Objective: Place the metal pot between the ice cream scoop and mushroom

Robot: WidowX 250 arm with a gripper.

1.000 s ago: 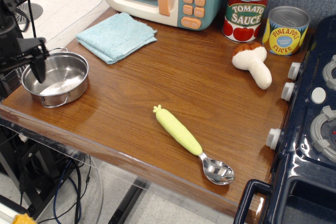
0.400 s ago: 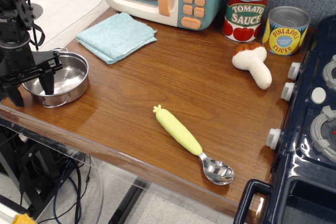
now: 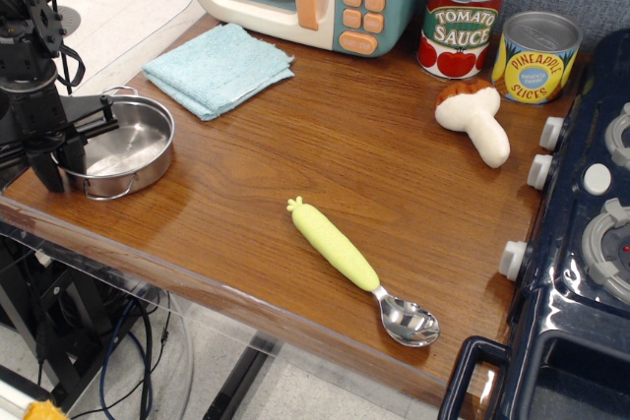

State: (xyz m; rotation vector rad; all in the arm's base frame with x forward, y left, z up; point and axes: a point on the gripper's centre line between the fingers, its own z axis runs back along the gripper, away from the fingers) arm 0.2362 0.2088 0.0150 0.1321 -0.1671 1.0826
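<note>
Since a moment ago the hand [image 3: 59, 159] has clenched on the near-left rim of the metal pot [image 3: 122, 147] at the tabletop's [image 3: 295, 145] left edge, nudging it slightly right, so carrying toward the gap between the ice cream scoop [image 3: 359, 270] and mushroom [image 3: 474, 119] can start.

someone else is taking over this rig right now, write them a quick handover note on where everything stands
Gripper: at the left edge of the table, fingers straddling the near-left rim of the metal pot; a firm grip cannot be confirmed from this view.
Metal pot: at the far left of the table, in front of the blue cloth, apparently resting on the wood.
Ice cream scoop: near the front edge, handle pointing back-left.
Mushroom: lying on its side by the cans at the back right.
Done: gripper is at the pot.
Left: secure the grip, carry the pot right, set it down in the open wood between scoop and mushroom.
</note>
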